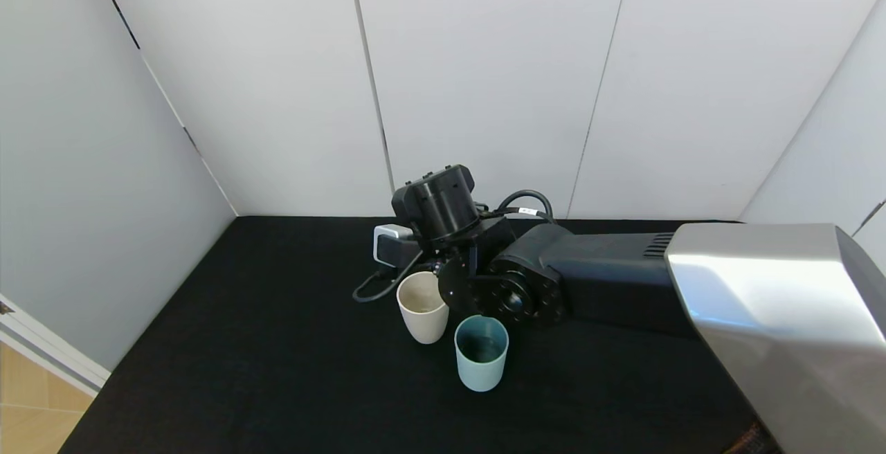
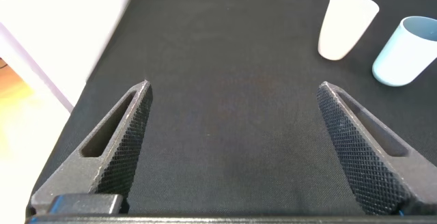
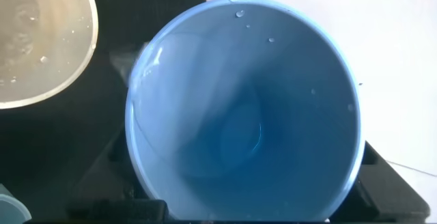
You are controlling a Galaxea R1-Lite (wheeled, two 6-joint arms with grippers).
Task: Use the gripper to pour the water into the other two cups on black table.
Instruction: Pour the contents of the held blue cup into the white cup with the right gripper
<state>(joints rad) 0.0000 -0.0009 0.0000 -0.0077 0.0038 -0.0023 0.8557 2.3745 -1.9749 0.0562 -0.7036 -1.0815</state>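
On the matte black table (image 1: 242, 343), two plastic tumblers stand close together: one cream-beige cup (image 1: 422, 306), one pale teal cup (image 1: 481, 352). Left gripper (image 2: 232, 149) hovers, jaws apart. Right gripper (image 1: 443, 270) is clamped on one tilted periwinkle-blue tumbler (image 3: 242, 108) above the beige cup, droplets inside.

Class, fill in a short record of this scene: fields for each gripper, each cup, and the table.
right gripper: shut on blue cup, tipped beside the beige cup
left gripper: open, idle above the table, holding nothing
beige cup: upright, droplets inside
teal cup: upright, beside the beige cup
blue cup: wet inside, only droplets visible
table: black cloth
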